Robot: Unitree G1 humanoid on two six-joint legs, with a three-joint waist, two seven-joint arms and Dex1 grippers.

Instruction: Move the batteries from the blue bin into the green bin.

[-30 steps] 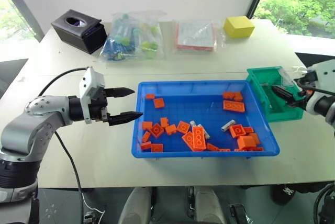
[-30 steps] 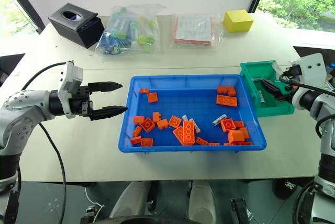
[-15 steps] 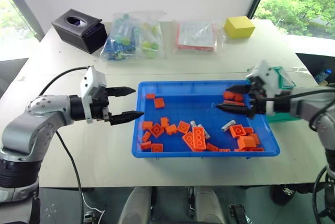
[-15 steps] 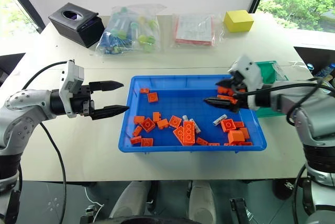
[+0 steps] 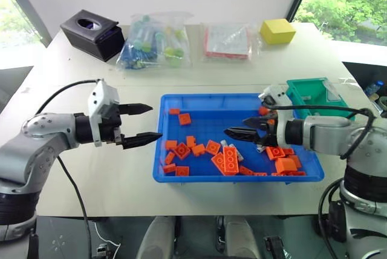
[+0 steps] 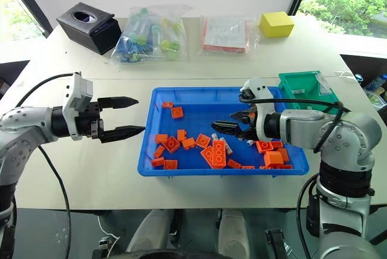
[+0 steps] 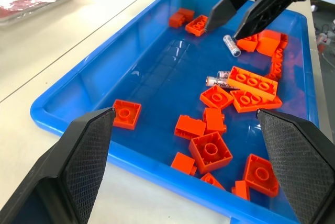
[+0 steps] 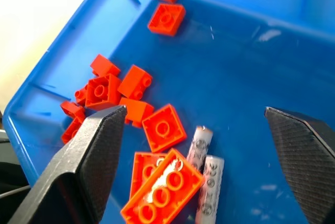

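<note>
Silvery batteries point(image 8: 201, 148) in blue bin point(image 5: 199, 103): print unreadable; left hand point(image 5: 141, 124), right hand point(image 5: 242, 128) agape, empty.

Probably lab: worktable point(image 5: 72, 65), sample bags point(image 5: 148, 44)

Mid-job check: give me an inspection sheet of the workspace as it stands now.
Surface: pale table.
Job's things: blue bin holds orange bricks and batteries; green bin at its far right corner.
Clutter: black box, bagged items, red packet, yellow block.
Grippers: left gripper open beside the bin; right gripper open above the batteries.
Cables: black cable on left arm.
Surroundings: windows, greenery outside.
</note>
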